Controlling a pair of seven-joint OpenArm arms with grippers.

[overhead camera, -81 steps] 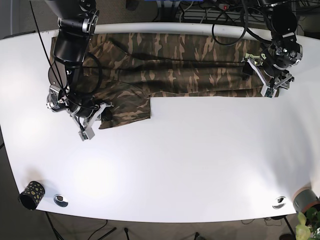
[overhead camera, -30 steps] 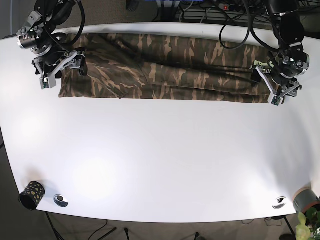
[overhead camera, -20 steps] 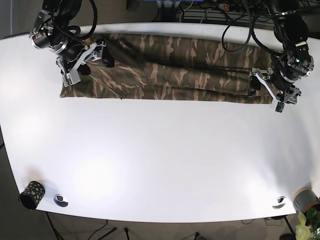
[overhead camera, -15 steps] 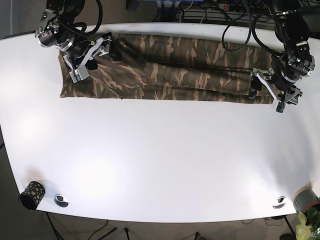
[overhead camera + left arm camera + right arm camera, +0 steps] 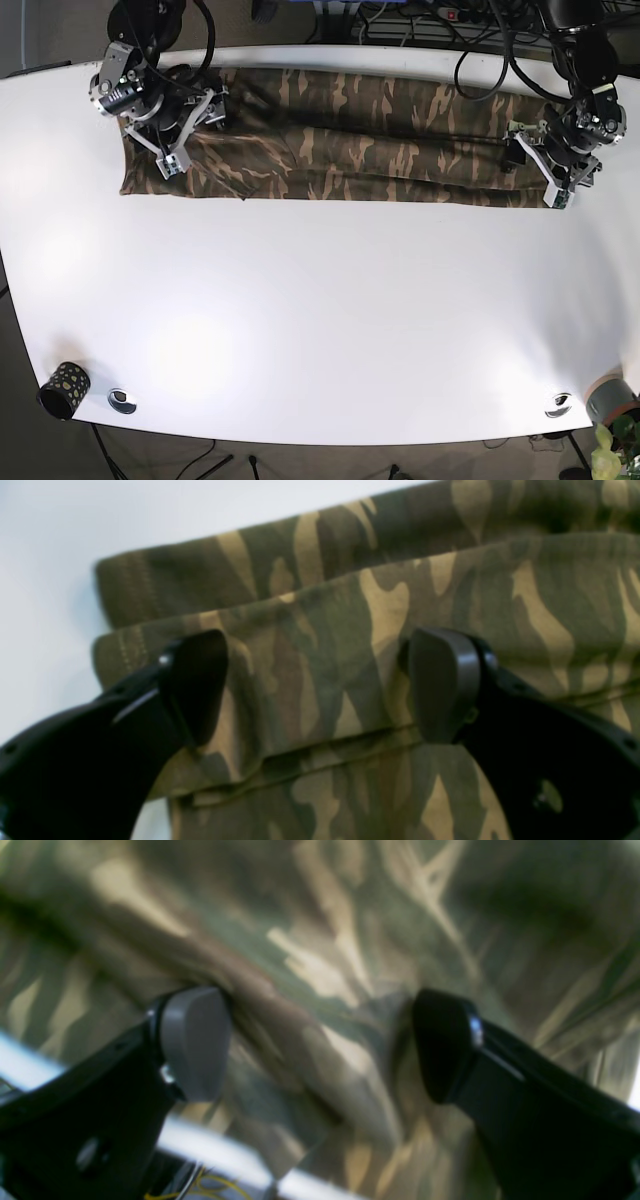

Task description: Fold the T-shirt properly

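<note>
The camouflage T-shirt [image 5: 350,140] lies as a long folded band along the table's far edge. My right gripper [image 5: 193,130] hovers over the band's left end. In the right wrist view it [image 5: 320,1040] is open, with blurred cloth [image 5: 325,955] under the spread fingers. My left gripper [image 5: 540,168] is at the band's right end. The left wrist view shows it [image 5: 315,680] open above stacked folded layers of the shirt [image 5: 325,630], close to their hemmed edge and the white table [image 5: 45,555]. Neither gripper holds any cloth.
A black patterned cup [image 5: 62,388] and a metal grommet [image 5: 122,400] sit at the front left corner. Another grommet [image 5: 558,404] and a potted plant [image 5: 612,430] are at the front right. Cables hang behind the far edge.
The right gripper carried the left sleeve flap from the table's front left up onto the band, let go, and shifted right. The left gripper has barely moved at the right end.
</note>
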